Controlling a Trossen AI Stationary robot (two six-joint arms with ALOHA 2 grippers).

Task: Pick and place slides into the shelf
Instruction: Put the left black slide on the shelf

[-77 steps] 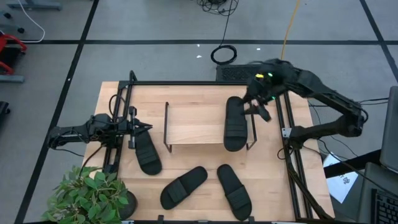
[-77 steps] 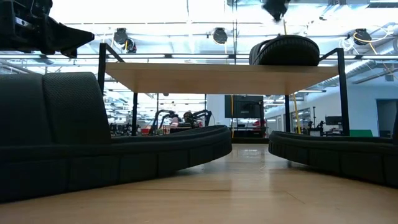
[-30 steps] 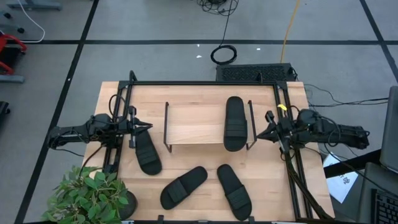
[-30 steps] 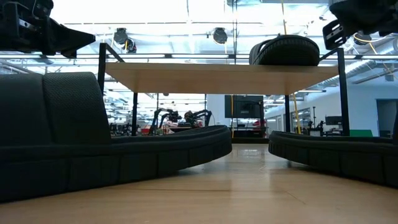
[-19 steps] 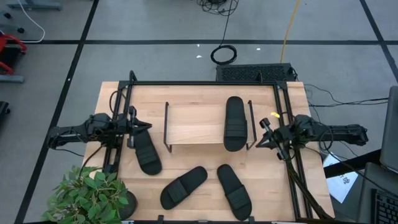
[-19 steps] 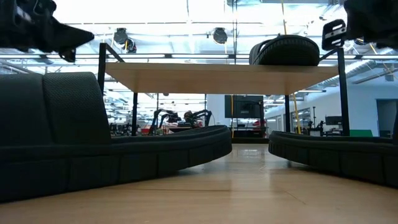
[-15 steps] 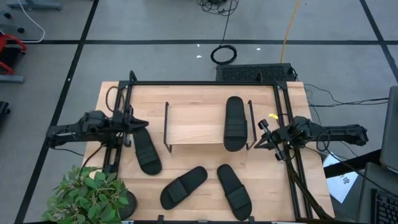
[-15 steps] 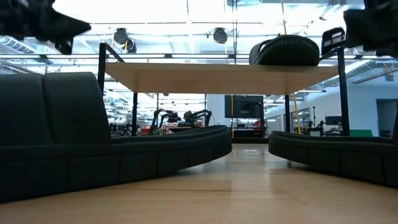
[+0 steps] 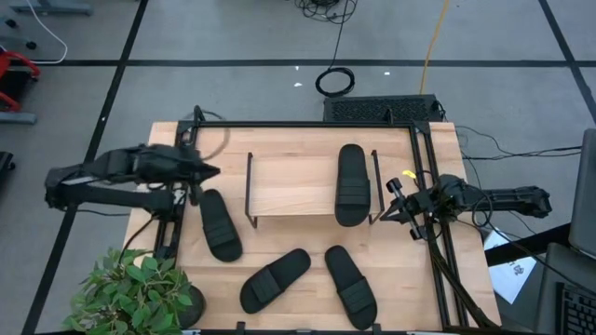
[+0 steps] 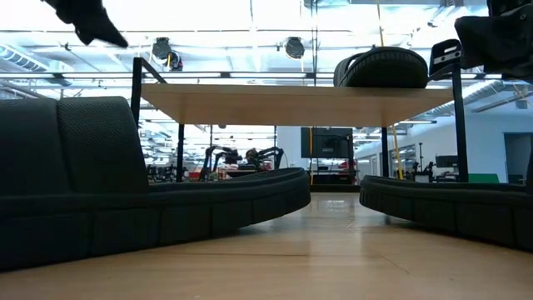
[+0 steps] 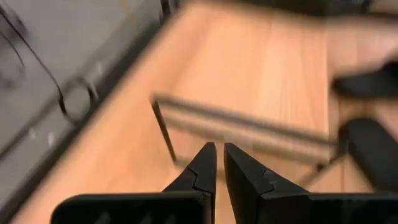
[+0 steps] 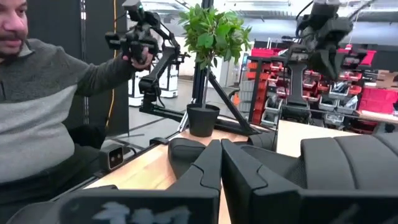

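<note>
Left gripper (image 9: 210,171) aloft — beside shelf (image 9: 298,186)

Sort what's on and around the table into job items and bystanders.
Job: slide on the shelf; three slides on the table; shelf.
Lying about: potted plant, cable coil on the floor.

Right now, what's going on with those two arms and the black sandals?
Left gripper shut, empty, above table's left edge. Right gripper shut, empty, beside low wood-topped wire shelf. One black ribbed-strap slide on shelf; three on table. Nothing blocking.
</note>
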